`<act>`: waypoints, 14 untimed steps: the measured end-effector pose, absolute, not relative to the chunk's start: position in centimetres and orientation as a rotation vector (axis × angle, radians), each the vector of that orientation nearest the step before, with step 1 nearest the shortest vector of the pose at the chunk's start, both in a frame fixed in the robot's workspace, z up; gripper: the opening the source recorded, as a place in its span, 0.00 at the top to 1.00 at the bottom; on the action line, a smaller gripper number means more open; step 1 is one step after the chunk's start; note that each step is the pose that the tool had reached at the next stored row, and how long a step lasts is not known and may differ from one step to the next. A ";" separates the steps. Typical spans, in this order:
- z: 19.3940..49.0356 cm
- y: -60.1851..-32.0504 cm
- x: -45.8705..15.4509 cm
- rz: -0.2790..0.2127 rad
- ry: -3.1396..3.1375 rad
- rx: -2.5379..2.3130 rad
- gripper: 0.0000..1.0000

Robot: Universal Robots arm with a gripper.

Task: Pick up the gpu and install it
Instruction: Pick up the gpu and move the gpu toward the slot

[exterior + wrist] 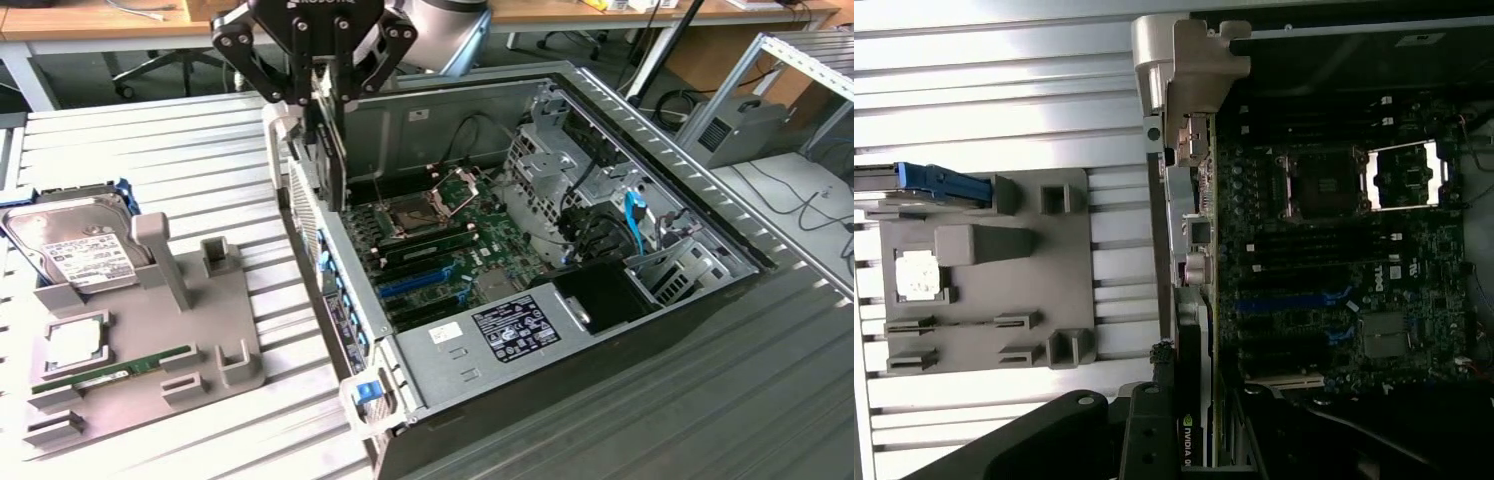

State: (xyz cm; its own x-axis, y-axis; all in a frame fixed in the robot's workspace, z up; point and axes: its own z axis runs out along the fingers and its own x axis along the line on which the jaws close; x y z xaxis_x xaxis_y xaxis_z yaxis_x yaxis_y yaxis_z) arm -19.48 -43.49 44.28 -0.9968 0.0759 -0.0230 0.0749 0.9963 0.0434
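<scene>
The hand (330, 105) is pinching the gpu (327, 160) between its two fingers. The card hangs upright and edge-down from the grip, above the left wall of the open computer case (454, 110), at the far end of that wall as the exterior view shows it.

Judging by this, the pick-up is done: the card is off the surface (160, 150) and over the machine. The install is not. The card's lower edge is above the motherboard (454, 250) and apart from the expansion slots (416, 285), so seating it is what is left. Whether it lines up with a slot cannot be told from here.

Counted: one hand, one gpu, one case with one motherboard inside, and one blue slot visible among the darker ones. On the exterior view's left, well apart from the case, lies one grey parts holder (174, 330). It carries one hard drive (80, 245) at its far end, one square silvery chip (76, 340) and one green memory stick (114, 372) at its near end.
</scene>
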 end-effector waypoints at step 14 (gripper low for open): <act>44.3 -43.2 -15.7 0.066 3.114 0.117 0.73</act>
State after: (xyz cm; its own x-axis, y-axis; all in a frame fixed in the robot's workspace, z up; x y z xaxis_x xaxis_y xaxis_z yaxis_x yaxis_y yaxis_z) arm -15.69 -43.24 44.28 -0.9969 0.0756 -0.0230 0.0746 0.9963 0.0434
